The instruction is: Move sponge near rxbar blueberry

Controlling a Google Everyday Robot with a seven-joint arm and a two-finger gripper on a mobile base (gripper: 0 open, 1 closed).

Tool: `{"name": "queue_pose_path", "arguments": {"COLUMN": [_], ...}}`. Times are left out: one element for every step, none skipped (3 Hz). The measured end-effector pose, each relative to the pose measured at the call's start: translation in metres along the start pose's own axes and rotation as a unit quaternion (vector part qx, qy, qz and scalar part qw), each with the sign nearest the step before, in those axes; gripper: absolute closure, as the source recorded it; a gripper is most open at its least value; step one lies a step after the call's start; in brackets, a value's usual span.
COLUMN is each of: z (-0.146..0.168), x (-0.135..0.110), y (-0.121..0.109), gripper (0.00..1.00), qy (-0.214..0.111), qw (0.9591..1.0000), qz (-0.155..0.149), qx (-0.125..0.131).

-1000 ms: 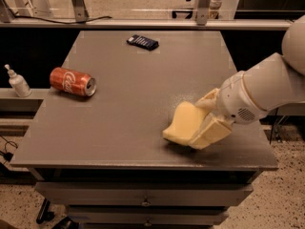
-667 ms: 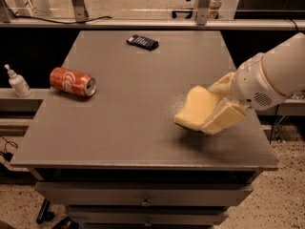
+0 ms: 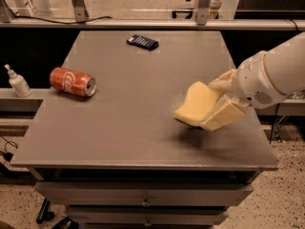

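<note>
Pincer: the pincer (image 3: 211, 105) hung over the right side of the worktop (image 3: 133, 128), reaching in from the right edge at the end of a white arm (image 3: 279, 73).
Pincer state: its two pale yellow fingers (image 3: 226, 116) were clamped on the sponge, one above it and one below.
Sponge: the sponge (image 3: 196, 103), a pale yellow foam block with curved sides, sat between the fingers. Its free end stuck out to the left of them and it was tilted.
Sponge and worktop: a dark shadow lay on the surface just under the sponge, and the block looked raised off the worktop rather than resting on it.
Sponge relative to pincer: touching, held at its right end. The upper finger lay along its top right edge and the lower finger under its bottom right edge.
Rxbar blueberry: the rxbar blueberry (image 3: 142, 42), a small flat dark navy bar, lay near the far edge of the worktop, about midway across, well apart from the sponge and the pincer.
Soda can: a red-orange can (image 3: 73, 81) lay on its side near the left edge, far from both the sponge and the bar.
Bottle: a small white pump bottle (image 3: 18, 82) stood on a lower ledge just left of the worktop.
Below the worktop: drawer fronts (image 3: 143, 194) showed beneath the near edge.
</note>
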State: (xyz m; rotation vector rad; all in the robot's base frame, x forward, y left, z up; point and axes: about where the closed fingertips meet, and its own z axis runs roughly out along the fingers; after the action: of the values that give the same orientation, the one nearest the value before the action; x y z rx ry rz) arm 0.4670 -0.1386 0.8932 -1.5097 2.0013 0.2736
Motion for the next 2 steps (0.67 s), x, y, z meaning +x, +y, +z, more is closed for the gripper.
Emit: {"name": "queue_pose_path", "arguments": {"z": [0.003,0.005], "x": [-0.005,-0.005], "y": [-0.034,-0.084], "gripper": [1.0,1.0], "qy": [-0.017,-0.024], "qw": [0.9991,0.9964], "qz": [-0.001,0.003], "qx": [0.038,0.081]}}
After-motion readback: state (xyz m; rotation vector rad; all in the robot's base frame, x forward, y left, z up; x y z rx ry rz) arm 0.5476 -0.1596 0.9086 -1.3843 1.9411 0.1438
